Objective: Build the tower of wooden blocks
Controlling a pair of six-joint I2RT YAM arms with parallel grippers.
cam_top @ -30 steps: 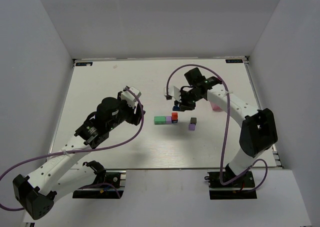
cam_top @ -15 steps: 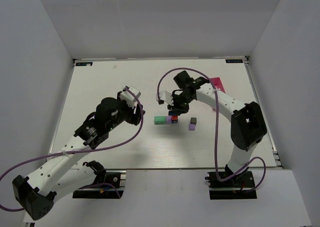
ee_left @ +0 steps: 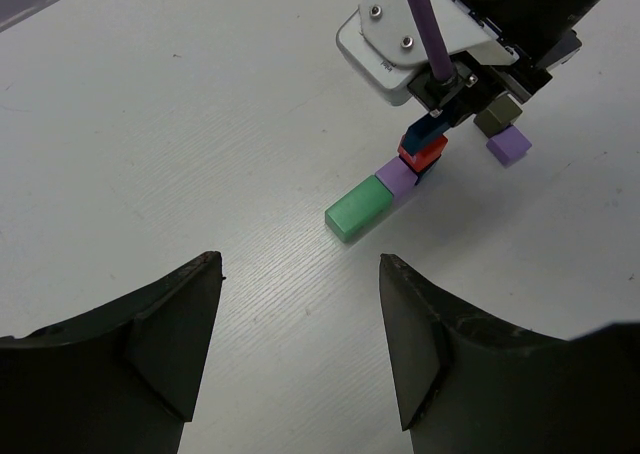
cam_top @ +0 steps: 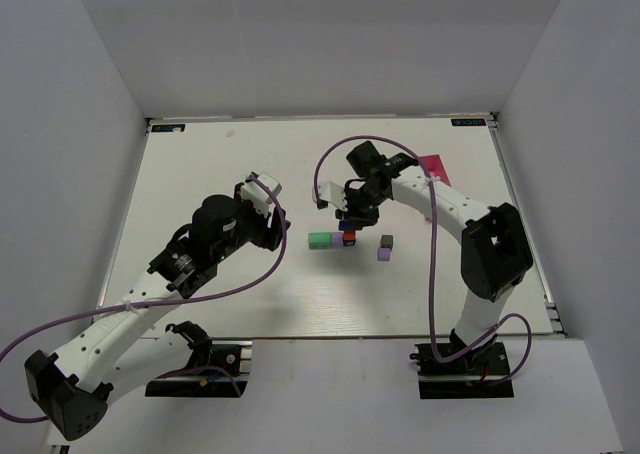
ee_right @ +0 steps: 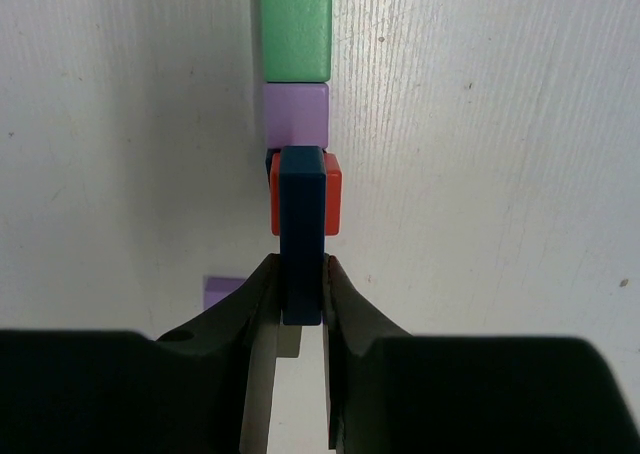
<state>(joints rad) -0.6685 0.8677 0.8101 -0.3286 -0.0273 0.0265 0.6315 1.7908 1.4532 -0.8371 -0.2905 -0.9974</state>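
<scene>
The tower blocks lie in a row mid-table: a green block (cam_top: 319, 241), a purple block (cam_top: 337, 240) and a red-orange block (cam_top: 349, 237). In the right wrist view the green block (ee_right: 295, 24), purple block (ee_right: 296, 114) and red-orange block (ee_right: 334, 194) run in a line. My right gripper (ee_right: 301, 299) is shut on a dark blue block (ee_right: 302, 224) and holds it over the red-orange block. In the left wrist view the dark blue block (ee_left: 423, 132) sits above the red-orange block (ee_left: 428, 154). My left gripper (ee_left: 300, 354) is open and empty, short of the green block (ee_left: 357, 208).
A brown block (cam_top: 387, 241) beside a second purple block (cam_top: 384, 255) stands right of the row; both show in the left wrist view (ee_left: 498, 116). A pink tray (cam_top: 433, 164) lies behind the right arm. White walls enclose the table.
Between one second and half a second ago my right gripper moved left with the dark blue block to above the red-orange block. Since then it has held still. The left arm has not moved.
</scene>
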